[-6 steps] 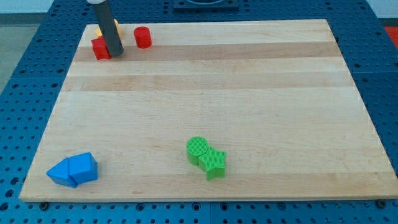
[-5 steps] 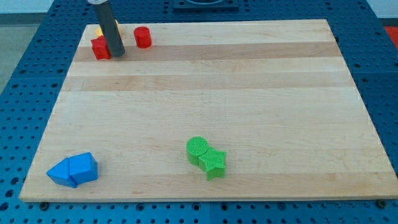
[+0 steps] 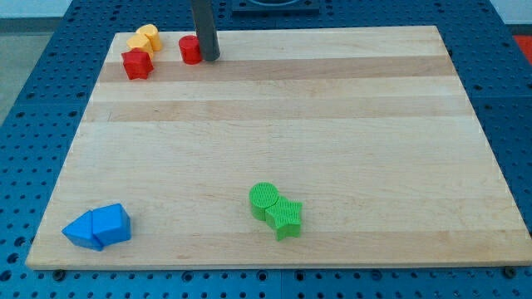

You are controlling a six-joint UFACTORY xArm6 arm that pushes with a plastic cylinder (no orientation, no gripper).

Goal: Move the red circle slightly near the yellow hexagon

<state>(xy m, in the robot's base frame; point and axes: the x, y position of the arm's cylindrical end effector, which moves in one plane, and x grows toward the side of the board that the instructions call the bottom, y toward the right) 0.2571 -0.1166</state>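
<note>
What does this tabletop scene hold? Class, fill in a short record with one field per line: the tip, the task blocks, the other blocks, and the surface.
tip: my tip at the view's top, just right of the red circle
red circle: right of the yellow pair, apart from it
yellow hexagon: top left, beside another yellow block
red star: just below the yellow blocks
green blocks: circle and star, touching
blue blocks: bottom left
surface: wooden board

No text, label, brand, number or sign can be read on the board, the blocks or the rod.
</note>
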